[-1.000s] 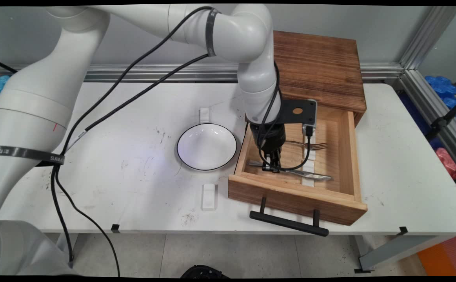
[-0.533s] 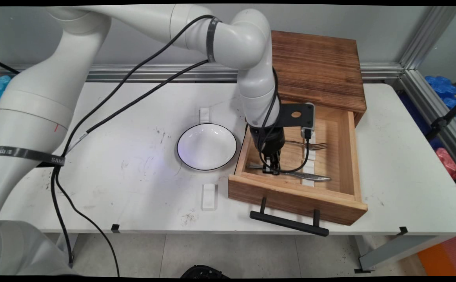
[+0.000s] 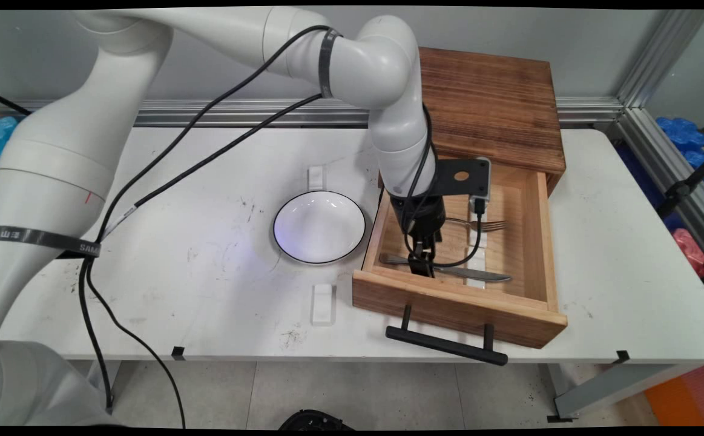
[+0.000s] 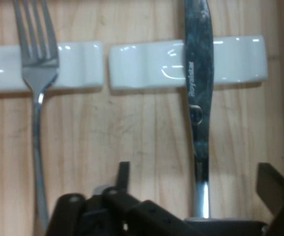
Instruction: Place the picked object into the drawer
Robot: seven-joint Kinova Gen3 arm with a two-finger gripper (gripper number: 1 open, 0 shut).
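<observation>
Gripper [image 3: 422, 268]: lowered into the open wooden drawer [image 3: 542, 242] at centre right of the main view, directly over the handle of a table knife [image 3: 479, 275]. Fingers [image 4: 274, 189] spread to either side of the knife handle in the hand view, one at lower centre, one at lower right; jaws apart, not clamped. Contact with the handle not discernible.

Table knife: lying across the drawer near its front wall, blade end resting on a white cutlery rest [image 4: 230, 61]. In the hand view, upright in the right half of the frame, handle running down between the fingers.

Fork [image 3: 485, 225]: behind the knife in the drawer, parallel to it and apart from it. In the hand view, at far left, neck of the tines on a second white rest [image 4: 78, 64].

Drawer: pulled out of a dark wooden cabinet [image 3: 491, 103] at upper right of the main view; black bar handle [image 3: 445, 345] on its front, toward the bottom of the frame.

White bowl with dark rim [image 3: 319, 226]: on the white table [image 3: 206, 290], centre of the main view, just left of the drawer. Two small white blocks, one above [image 3: 316, 177] and one below [image 3: 322, 302] the bowl.
</observation>
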